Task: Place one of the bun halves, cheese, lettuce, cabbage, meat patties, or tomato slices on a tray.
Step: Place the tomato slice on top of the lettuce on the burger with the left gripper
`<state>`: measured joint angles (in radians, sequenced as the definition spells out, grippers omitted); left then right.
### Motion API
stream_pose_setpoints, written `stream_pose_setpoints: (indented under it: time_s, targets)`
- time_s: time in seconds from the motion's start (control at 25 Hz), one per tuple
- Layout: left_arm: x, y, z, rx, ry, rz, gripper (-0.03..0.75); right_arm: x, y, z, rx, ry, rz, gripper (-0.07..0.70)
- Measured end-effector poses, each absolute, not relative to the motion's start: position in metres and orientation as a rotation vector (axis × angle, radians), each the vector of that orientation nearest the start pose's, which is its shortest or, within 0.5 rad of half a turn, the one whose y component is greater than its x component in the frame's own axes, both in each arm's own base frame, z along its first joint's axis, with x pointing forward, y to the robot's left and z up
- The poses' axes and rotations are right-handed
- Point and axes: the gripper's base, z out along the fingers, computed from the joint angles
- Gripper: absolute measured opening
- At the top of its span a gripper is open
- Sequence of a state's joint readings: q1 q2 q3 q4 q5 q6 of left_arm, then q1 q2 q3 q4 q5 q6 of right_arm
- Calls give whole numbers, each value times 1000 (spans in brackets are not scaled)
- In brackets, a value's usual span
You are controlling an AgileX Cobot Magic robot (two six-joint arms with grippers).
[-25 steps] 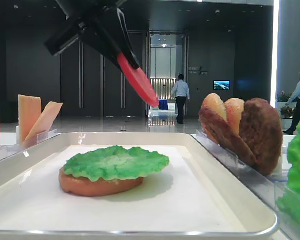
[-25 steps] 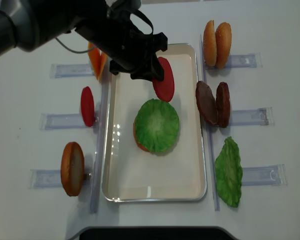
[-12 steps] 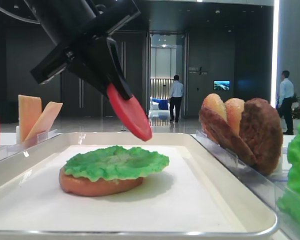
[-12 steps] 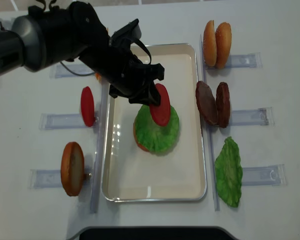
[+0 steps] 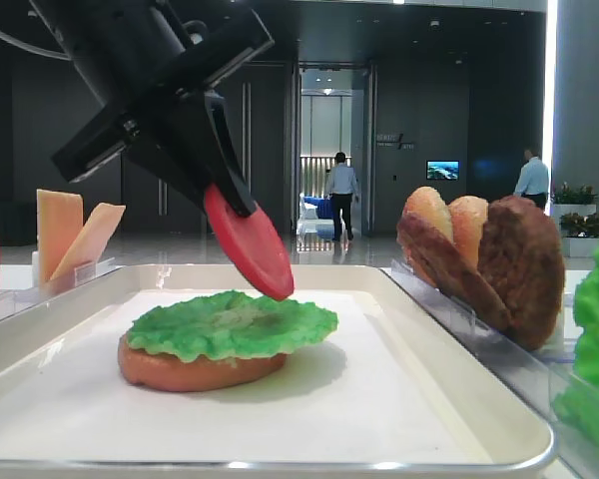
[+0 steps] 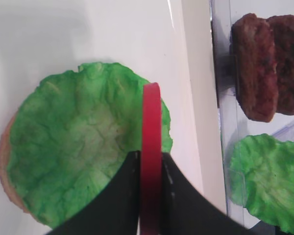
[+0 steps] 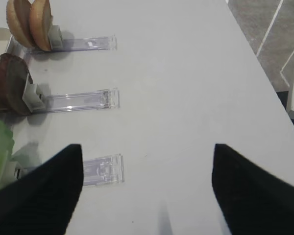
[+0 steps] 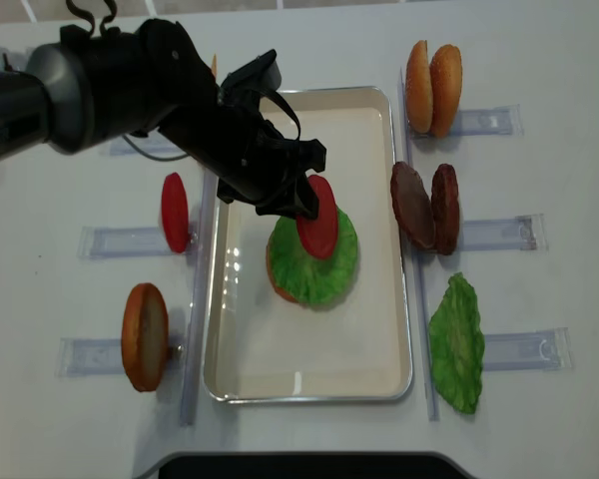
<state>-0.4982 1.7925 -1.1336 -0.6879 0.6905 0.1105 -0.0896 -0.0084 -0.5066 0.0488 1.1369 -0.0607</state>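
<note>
While clamping tomato slice (image 8: 317, 217), left pincer (image 8: 301, 205) tilted.

No legible text, labels or numbers anywhere

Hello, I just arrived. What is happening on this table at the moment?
The robot is building a burger on the tray. Its left gripper is shut on a tomato slice, held on edge just above the lettuce that lies on a bun half in the tray. The slice is not released yet. The right gripper is open over the table, holding nothing. Spare meat patties and buns stand in holders beside the tray.
</note>
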Motion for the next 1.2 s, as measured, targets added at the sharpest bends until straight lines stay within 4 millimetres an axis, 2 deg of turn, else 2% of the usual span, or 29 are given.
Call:
stream_pose_setpoints:
  time_s: [0.76, 1.04, 1.2]
  targets:
    - [294, -209, 197, 232, 2808, -811, 54, -10, 5, 273, 25, 2104, -31, 518]
    - [296, -210, 181, 224, 2854, -796, 54, -10, 5, 273, 25, 2104, -31, 518]
    - [297, -211, 179, 219, 2861, -798, 54, -10, 5, 273, 25, 2104, -31, 518]
